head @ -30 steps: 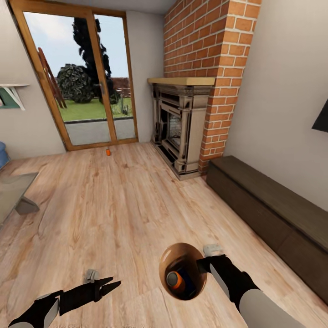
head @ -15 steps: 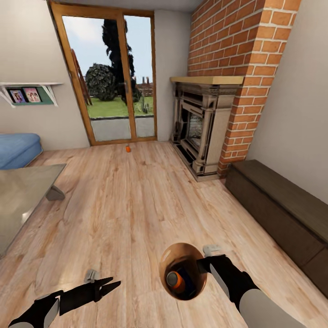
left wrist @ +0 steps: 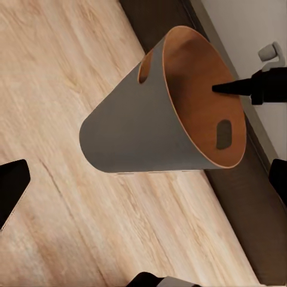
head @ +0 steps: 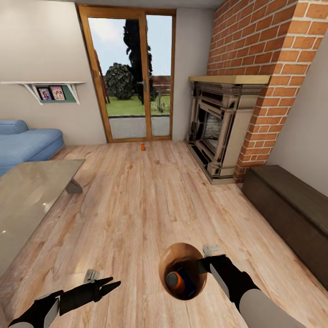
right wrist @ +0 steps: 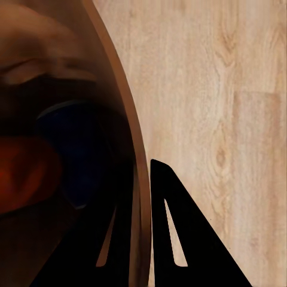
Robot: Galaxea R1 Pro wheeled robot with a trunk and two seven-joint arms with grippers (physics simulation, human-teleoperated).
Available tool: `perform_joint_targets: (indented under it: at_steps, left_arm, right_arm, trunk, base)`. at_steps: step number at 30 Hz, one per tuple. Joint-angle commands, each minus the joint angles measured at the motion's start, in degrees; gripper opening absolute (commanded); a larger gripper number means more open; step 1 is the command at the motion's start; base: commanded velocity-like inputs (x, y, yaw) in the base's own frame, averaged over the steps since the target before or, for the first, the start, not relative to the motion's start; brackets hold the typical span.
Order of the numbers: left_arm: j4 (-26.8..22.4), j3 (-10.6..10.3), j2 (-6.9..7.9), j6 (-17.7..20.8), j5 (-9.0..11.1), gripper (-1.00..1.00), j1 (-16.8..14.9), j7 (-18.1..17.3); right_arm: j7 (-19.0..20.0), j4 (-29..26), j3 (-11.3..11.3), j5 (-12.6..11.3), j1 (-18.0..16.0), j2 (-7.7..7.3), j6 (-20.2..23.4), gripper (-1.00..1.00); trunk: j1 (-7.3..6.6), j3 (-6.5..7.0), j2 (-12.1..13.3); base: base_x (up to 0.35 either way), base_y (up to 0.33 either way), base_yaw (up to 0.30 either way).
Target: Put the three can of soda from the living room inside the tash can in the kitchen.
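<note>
My right gripper point(head: 200, 265) is shut on the copper-brown rim of the grey trash can point(head: 180, 253), holding it low over the wood floor. An orange soda can point(head: 175, 281) and a dark blue soda can point(head: 187, 278) lie inside it. In the right wrist view the fingers point(right wrist: 170, 227) straddle the rim point(right wrist: 128, 137), with the blue can point(right wrist: 78, 149) dim within. A third, orange soda can point(head: 142, 146) stands on the floor by the glass door. My left gripper point(head: 115, 281) hangs open and empty beside the trash can's grey wall point(left wrist: 137, 131).
A low grey coffee table point(head: 27, 200) and a light-blue sofa point(head: 23, 141) are to the left. The brick fireplace point(head: 218, 132) and a long dark low cabinet point(head: 291, 209) line the right side. Open wood floor runs ahead to the glass door point(head: 132, 77).
The whole view has swung left, bringing the sofa and more of the coffee table in. Both arms and the held trash can keep their places in the picture.
</note>
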Motion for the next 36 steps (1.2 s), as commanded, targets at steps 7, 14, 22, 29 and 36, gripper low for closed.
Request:
perform_joint_targets:
  at_steps: [7,14,22,29,36]
  left_arm:
    - [0.0,0.0,0.11,0.1,0.0,1.00,0.0,0.0]
    - [0.0,0.0,0.23,0.1,0.0,1.00,0.0,0.0]
    - [0.0,0.0,0.26,0.1,0.0,1.00,0.0,0.0]
    - [0.0,0.0,0.26,0.1,0.0,1.00,0.0,0.0]
    - [0.0,0.0,0.26,0.1,0.0,1.00,0.0,0.0]
  right_arm:
    - [0.4,0.0,-0.1,-0.3,0.0,0.01,0.0,-1.00]
    - [0.4,0.0,-0.1,-0.3,0.0,0.01,0.0,-1.00]
    - [0.4,0.0,-0.1,-0.3,0.0,0.01,0.0,-1.00]
    - [0.4,0.0,-0.1,-0.3,0.0,0.01,0.0,-1.00]
    - [0.4,0.0,-0.1,-0.3,0.0,0.01,0.0,-1.00]
  trunk:
    - [0.00,0.00,0.0]
    - [0.00,0.00,0.0]
    - [0.00,0.00,0.0]
    - [0.00,0.00,0.0]
    - [0.00,0.00,0.0]
  base:
    - [0.310,0.000,0.015]
    - [0.343,0.028,0.002]
    - [0.346,0.098,0.000]
    - [0.346,0.106,0.000]
    - [0.346,0.106,0.000]
